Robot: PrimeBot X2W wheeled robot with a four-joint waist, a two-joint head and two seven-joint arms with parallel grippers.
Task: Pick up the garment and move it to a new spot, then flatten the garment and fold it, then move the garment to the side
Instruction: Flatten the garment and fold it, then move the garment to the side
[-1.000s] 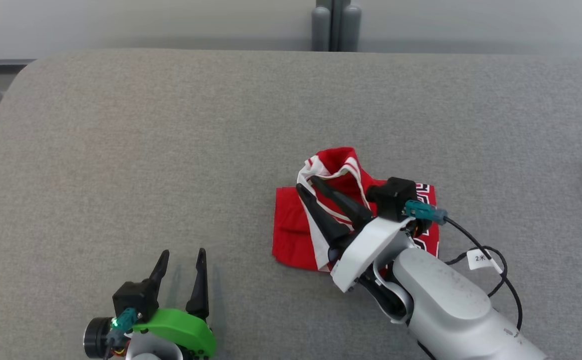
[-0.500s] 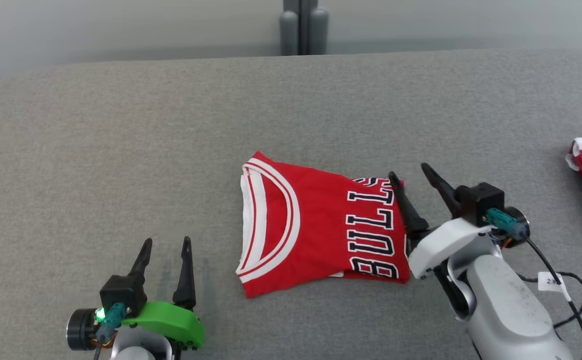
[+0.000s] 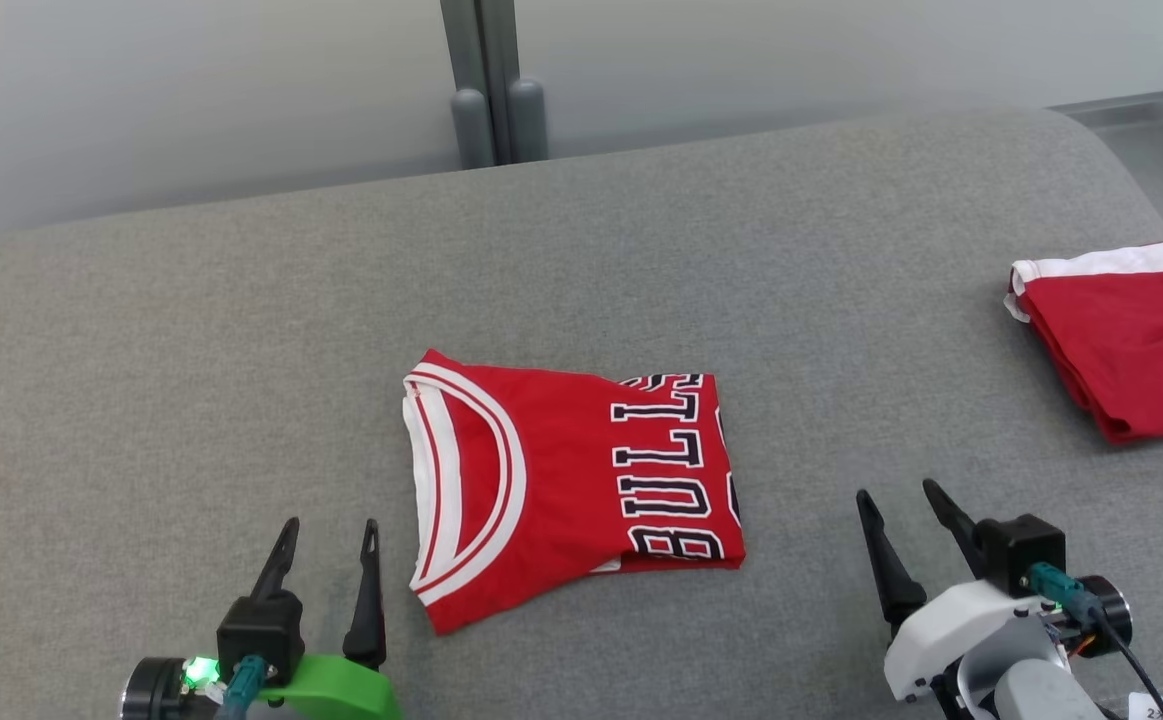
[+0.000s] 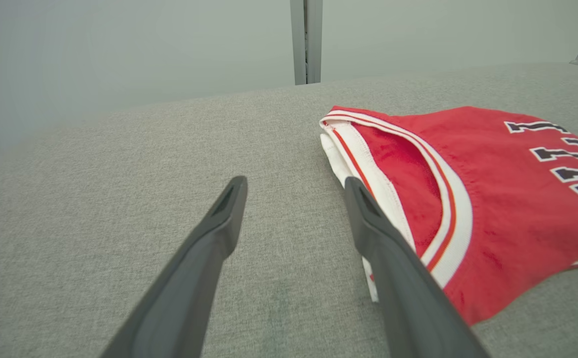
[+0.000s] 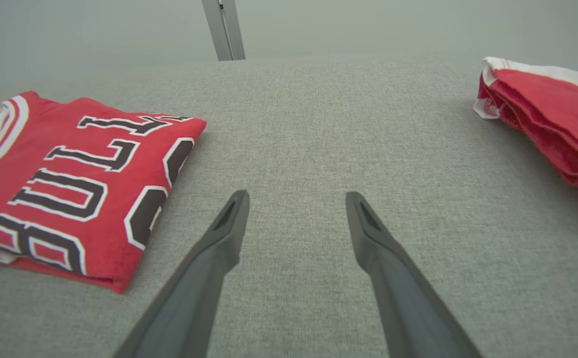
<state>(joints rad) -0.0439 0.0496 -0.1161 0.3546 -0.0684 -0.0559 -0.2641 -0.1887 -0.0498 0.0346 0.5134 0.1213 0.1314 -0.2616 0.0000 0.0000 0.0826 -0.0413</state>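
Folded red jersey (image 3: 561, 470), white-trimmed collar, black lettering; left end effector (image 3: 331, 524), right end effector (image 3: 895, 490) wide.

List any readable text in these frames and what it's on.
"BULLS": dark, white-edged letters on the folded red jersey, running sideways in the head view.
Dark digits beside the word, at the jersey's fold: mostly hidden, unreadable.
White tag at the head view's bottom right edge: cut off, unreadable.
Red garment at the far right: no text showing.

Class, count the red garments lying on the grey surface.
2: a folded jersey in the middle, and another red garment at the far right, partly cut off by the frame.
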